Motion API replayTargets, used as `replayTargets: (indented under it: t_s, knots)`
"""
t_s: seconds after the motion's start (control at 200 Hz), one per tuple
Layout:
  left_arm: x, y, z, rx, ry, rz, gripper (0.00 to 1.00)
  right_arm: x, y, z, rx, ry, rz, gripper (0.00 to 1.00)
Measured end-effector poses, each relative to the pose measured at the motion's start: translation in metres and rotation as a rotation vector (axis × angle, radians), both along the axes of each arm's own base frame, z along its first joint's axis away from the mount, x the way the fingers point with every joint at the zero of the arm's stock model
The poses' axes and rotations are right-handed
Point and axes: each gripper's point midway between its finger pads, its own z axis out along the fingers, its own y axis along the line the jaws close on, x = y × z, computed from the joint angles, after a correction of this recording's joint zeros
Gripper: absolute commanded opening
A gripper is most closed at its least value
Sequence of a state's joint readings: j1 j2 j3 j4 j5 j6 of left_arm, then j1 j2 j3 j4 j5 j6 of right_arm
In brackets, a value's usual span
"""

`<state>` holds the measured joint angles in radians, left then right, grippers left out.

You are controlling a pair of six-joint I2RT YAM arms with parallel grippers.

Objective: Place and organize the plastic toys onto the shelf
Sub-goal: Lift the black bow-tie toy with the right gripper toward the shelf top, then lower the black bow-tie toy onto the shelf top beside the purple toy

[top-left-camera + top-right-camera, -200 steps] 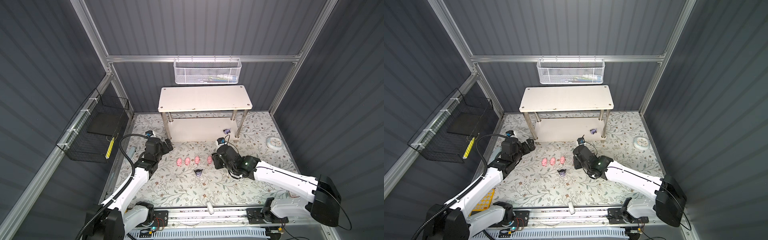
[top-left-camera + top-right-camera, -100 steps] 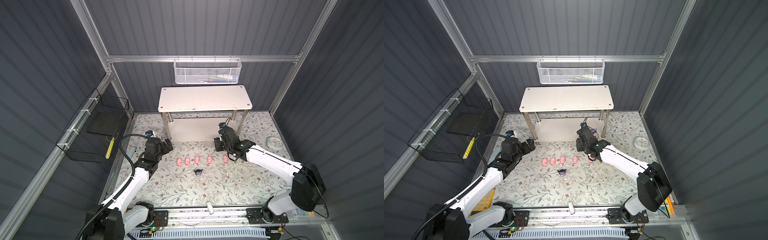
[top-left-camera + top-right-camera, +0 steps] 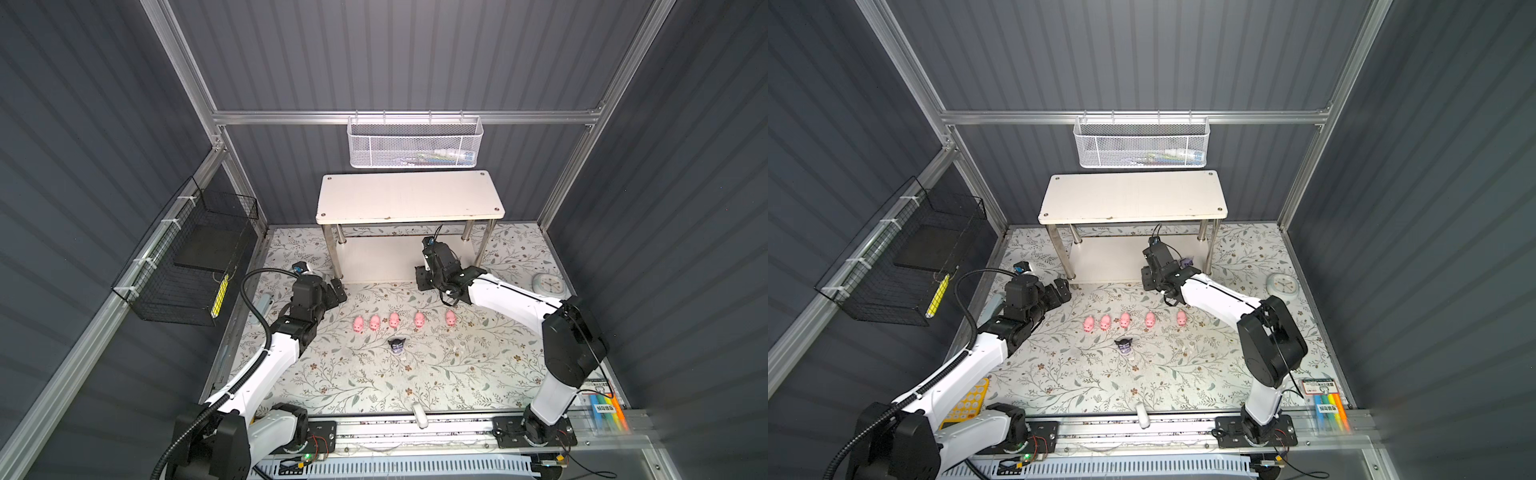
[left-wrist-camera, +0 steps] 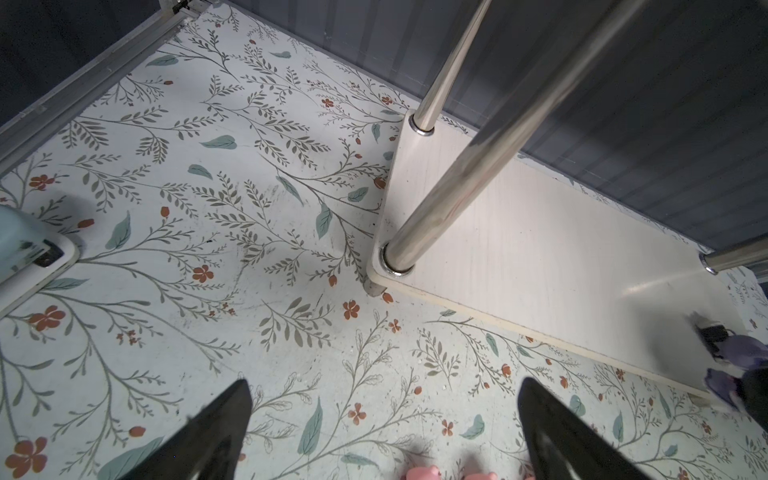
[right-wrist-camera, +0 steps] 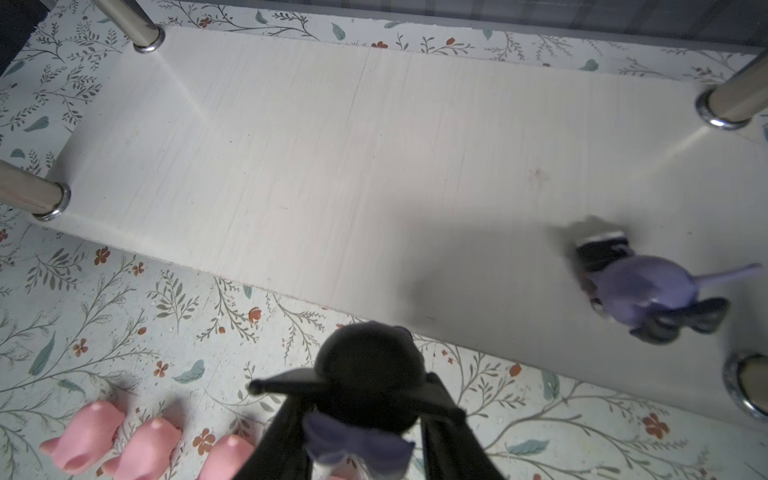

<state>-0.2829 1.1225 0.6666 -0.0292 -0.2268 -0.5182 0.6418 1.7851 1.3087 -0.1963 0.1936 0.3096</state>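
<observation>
Shelf (image 3: pixel 409 197): two cream boards on chrome legs at the back of the mat (image 3: pixel 415 374). The top board is bare.
Right gripper (image 5: pixel 365 424): the jaws are narrow and clamped on one black-and-purple figure (image 5: pixel 368 374). I hold it just at the front edge of the lower board (image 5: pixel 374 145), not yet over it.
Left gripper (image 4: pixel 386 419): the jaws are wide with nothing between them. It is parked above the mat near a front leg (image 4: pixel 453 187) of the shelf.
Second figure (image 5: pixel 640 286): it is on the lower board, towards one end. It looks to be lying on its side, not standing upright.
Third figure (image 3: pixel 397 345): it is on the mat, in front of the pig row.
Pigs (image 3: pixel 394 320): five in a line on the mat, none on the shelf.
Risk 1: if I let go here, the figure catches the board's lip or lands on the mat and tips.
Risk 2: if I reach deeper under the top board, the wrist or its cable may strike the front edge. I judge the headroom slim.
Risk 3: if I set down too near the second figure, I knock into it.
Risk 4: if I pull back low, the forearm may sweep the nearby pigs out of line.
</observation>
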Motion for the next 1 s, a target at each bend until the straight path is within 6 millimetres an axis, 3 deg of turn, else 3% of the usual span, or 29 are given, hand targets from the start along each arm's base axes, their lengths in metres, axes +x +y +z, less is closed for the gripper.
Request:
replayTargets:
  t_s: [0.495,0.675,1.0]
  knots:
    - [0.001,0.000,-0.001,0.000,0.000,0.000,1.00,0.036,0.026,-0.013,0.021,0.000,-0.002,0.39]
    - [0.002,-0.001,-0.006,0.004,0.013,0.000,1.00,0.038,0.026,-0.024,0.008,0.014,-0.009,0.39]
    - [0.003,-0.001,-0.009,0.006,0.019,0.000,1.00,0.052,0.025,-0.023,0.022,0.007,-0.033,0.39]
